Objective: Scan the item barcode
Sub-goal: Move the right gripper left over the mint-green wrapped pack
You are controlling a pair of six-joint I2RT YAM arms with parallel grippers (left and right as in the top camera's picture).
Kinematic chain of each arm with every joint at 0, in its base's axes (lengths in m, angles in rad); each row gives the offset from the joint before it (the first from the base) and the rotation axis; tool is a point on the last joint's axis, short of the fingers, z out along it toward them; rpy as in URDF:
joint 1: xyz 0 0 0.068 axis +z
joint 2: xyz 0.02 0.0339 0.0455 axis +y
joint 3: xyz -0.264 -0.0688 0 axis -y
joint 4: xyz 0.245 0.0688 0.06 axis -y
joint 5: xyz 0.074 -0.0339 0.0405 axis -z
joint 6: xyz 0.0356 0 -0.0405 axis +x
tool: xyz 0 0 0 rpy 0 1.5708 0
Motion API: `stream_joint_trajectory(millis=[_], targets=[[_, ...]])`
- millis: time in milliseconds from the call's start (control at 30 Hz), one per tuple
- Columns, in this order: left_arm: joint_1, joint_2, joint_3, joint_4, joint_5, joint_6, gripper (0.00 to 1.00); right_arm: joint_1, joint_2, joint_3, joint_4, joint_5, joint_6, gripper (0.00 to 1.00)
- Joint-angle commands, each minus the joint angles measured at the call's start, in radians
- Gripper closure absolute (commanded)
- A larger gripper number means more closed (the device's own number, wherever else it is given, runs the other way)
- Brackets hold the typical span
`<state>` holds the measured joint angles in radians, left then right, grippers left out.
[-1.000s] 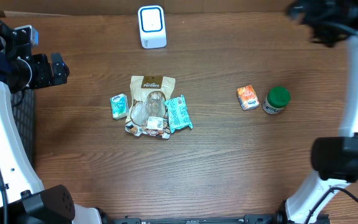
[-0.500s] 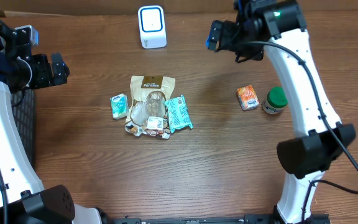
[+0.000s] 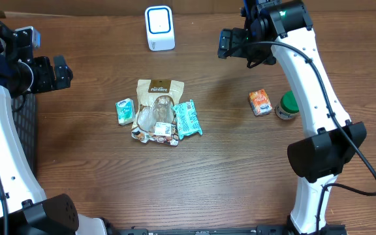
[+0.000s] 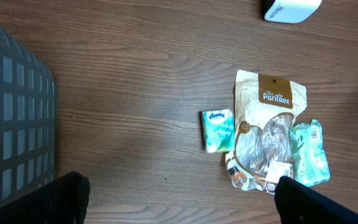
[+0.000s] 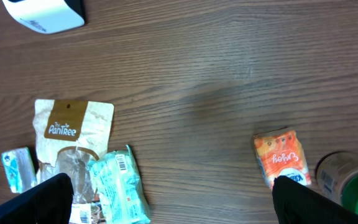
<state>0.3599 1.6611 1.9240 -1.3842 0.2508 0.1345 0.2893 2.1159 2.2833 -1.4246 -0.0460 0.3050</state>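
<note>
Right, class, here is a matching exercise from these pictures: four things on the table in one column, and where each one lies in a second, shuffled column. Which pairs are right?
Things:
1. white scanner
2. tissue pack
3. orange packet
4. green-lidded jar

Places:
a. just left of the brown pouch
b. alone near the far edge of the table
c. farthest to the right of the four
d. right beside the jar, on its left

Pairs: 1-b, 2-a, 3-d, 4-c.
</note>
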Motion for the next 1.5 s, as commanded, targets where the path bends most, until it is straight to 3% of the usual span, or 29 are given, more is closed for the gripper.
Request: stream_joint_trajectory(millis=[0,233,433,933,1467], targets=[[-0.007,0.003,0.008,0.001,0.005,0.015,0.00,0.008,0.035,0.013,0.001,-0.016,-0.050,0.01],[-0.007,0.003,0.008,0.001,0.005,0.015,0.01,0.025,0.039,0.012,-0.022,-0.031,-0.084,0.00],[-0.007,0.003,0.008,0.001,0.005,0.015,0.00,0.026,0.040,-0.019,0.123,-0.031,-0.143,0.00],[-0.007,0.003,0.008,0.001,0.005,0.015,0.00,0.044,0.040,-0.032,-0.022,-0.060,-0.179,0.00],[-0.007,0.003,0.008,0.001,0.005,0.015,0.00,0.097,0.040,-0.237,0.054,-0.060,-0.176,0.00]])
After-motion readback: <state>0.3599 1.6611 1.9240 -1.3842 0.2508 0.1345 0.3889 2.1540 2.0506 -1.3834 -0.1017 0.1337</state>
